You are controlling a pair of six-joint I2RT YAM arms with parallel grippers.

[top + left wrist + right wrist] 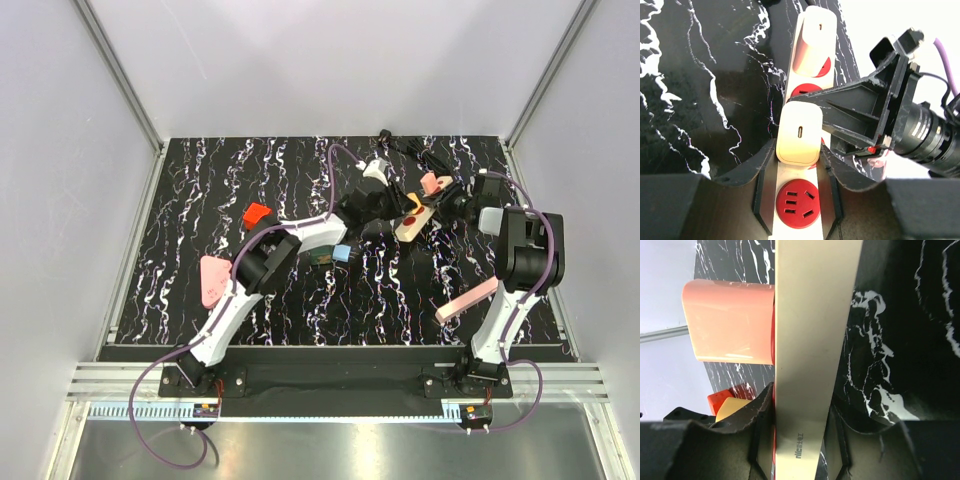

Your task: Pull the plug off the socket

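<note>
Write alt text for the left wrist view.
A cream plug sits in the beige socket strip, its near end flanked by the black fingertips of the left hand. A free red outlet lies nearer the camera, a second plug sits farther along, and the right hand clamps the strip from the right side.

Black-and-white left arm (pixel 226 318) and right arm (pixel 527 252) carry purple cables (pixel 334 158); the left end effector (pixel 799 156) is matte black.

We find the top view bright, evenly lit from above, with glare on the brushed metal ledge (pixel 300 450). At the left wrist the white rounded plug (pixel 799 132) nearly blows out and the foreground blurs; the long beige socket strip (pixel 810 340) shows soft sheen.
</note>
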